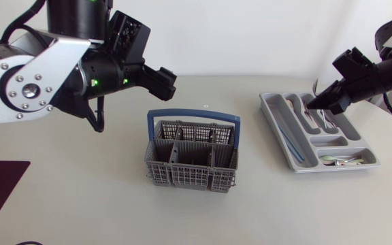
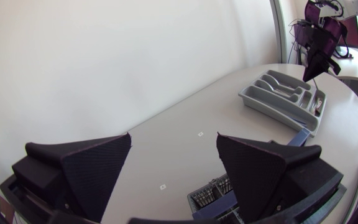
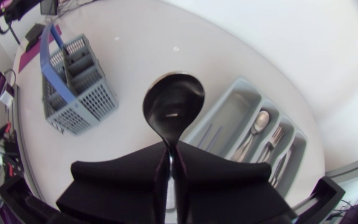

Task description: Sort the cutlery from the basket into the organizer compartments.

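Steel spoon [image 3: 173,109] is clamped by its handle between the right gripper's [image 3: 169,152] fingers, bowl pointing ahead and hanging over one end of the organizer [image 1: 272,112]. I judge it is held this way so it can be lowered into the short crosswise compartment at the front end. Another spoon [image 3: 260,121] and a fork [image 3: 275,134] lie in neighbouring slots, but it likely belongs with the small utensils in the front compartment. The fingers are pressed nearly together, with only the thin handle between them. The left gripper [image 2: 173,146] hangs above the table behind the basket [image 1: 182,173], fingers spread wide with nothing between them, probably parked out of the way. The basket stands mid-table, well apart from the organizer, and no cutlery shows in it.
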Robot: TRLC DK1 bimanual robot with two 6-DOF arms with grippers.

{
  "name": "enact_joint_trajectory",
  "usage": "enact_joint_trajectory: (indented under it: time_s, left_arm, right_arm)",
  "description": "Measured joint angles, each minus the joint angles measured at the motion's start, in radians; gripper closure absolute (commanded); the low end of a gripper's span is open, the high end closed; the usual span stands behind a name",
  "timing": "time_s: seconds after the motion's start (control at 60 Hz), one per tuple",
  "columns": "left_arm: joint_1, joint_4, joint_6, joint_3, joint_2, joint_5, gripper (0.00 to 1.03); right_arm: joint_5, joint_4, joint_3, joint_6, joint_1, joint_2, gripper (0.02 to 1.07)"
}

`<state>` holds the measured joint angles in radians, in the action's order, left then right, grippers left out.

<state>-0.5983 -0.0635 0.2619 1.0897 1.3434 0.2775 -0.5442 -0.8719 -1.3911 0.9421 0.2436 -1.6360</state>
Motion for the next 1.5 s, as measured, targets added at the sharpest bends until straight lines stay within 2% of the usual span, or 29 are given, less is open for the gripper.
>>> enact_joint_trajectory:
  time_s: [0.233, 0.5, 0.65, 0.867, 1.017, 1.2, 1.4, 1.5]
  left_arm:
    - [0.013, -0.037, 0.005, 0.0, -0.025, -0.003, 0.07]
    - [0.014, -0.043, 0.01, -0.001, -0.053, -0.004, 0.07]
    - [0.013, -0.052, 0.012, -0.003, -0.065, -0.004, 0.07]
    - [0.003, -0.06, 0.012, -0.003, -0.071, -0.004, 0.07]
    - [0.0, -0.063, 0.012, -0.003, -0.08, -0.003, 0.07]
    - [0.0, -0.071, 0.013, -0.004, -0.092, -0.003, 0.07]
    - [0.0, -0.071, 0.013, -0.007, -0.103, -0.004, 0.07]
    - [0.0, -0.071, 0.013, -0.013, -0.106, -0.004, 0.07]
  right_arm:
    - [0.119, 0.011, 0.103, 0.328, 0.129, -0.038, 1.0]
    - [0.276, 0.244, 0.269, 0.643, 0.259, -0.092, 1.0]
    - [0.309, 0.282, 0.297, 0.765, 0.302, -0.122, 1.0]
    - [0.331, 0.446, 0.363, 0.867, 0.319, -0.123, 1.0]
    - [0.349, 0.473, 0.389, 0.908, 0.318, -0.127, 1.0]
    - [0.398, 0.619, 0.428, 0.986, 0.3, -0.139, 1.0]
    - [0.443, 0.69, 0.478, 1.04, 0.269, -0.145, 0.99]
    - [0.465, 0.73, 0.497, 1.052, 0.253, -0.145, 0.89]
